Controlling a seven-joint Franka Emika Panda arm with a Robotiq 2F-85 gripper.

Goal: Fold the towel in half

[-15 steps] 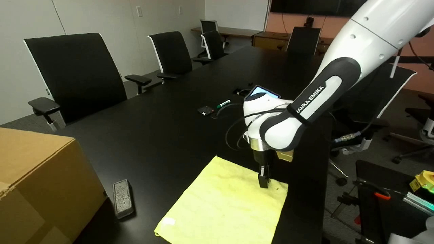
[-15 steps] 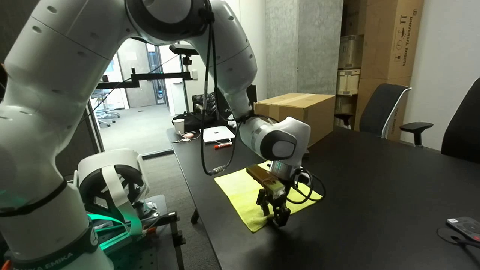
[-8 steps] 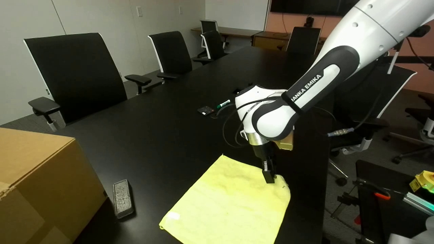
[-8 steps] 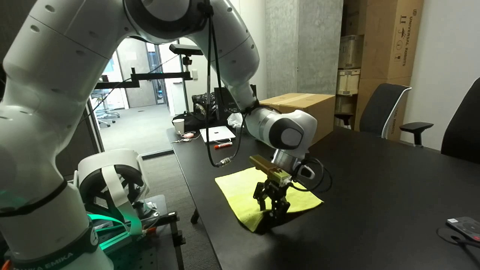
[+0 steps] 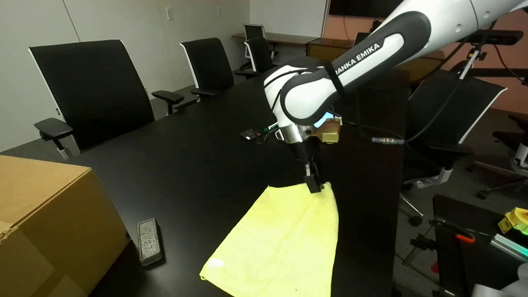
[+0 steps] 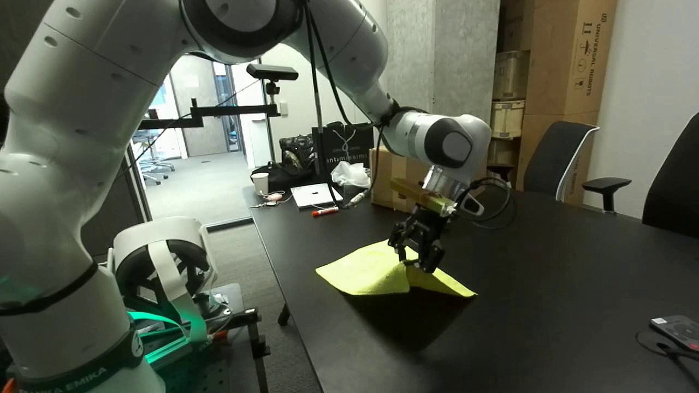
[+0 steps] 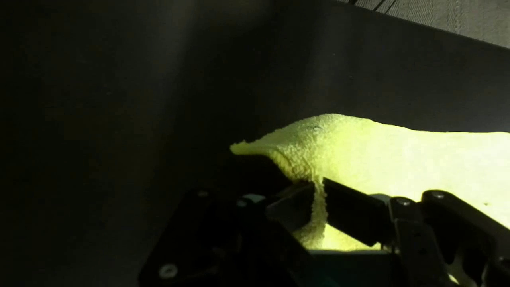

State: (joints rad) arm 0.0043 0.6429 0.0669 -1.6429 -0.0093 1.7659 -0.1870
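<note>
1. Your gripper [image 7: 319, 203] was clamped on the towel [image 5: 280, 243], a ridge of its yellow cloth caught between the fingers [image 7: 350, 211].
2. In both exterior views you had that towel on the black table [image 5: 185, 173], near the cardboard box [image 6: 389, 177] but apart from it.
3. The pinched edge [image 6: 401, 278], on the side away from the box, stood up off the table; the corner with the white patch [image 5: 215, 262], nearer the box, lay on the table.
4. In an exterior view, your dark grey block [image 5: 149, 241] sat just beside the box, between it and the towel.
5. The small black device [image 5: 248, 134] and the green marker [image 5: 271, 127] lay close together, well apart from the box.
6. In an exterior view, the laptop [image 6: 317, 195] and red marker [image 6: 325, 212] lay left of the box; the white cup [image 6: 261, 183] stood farther left.
</note>
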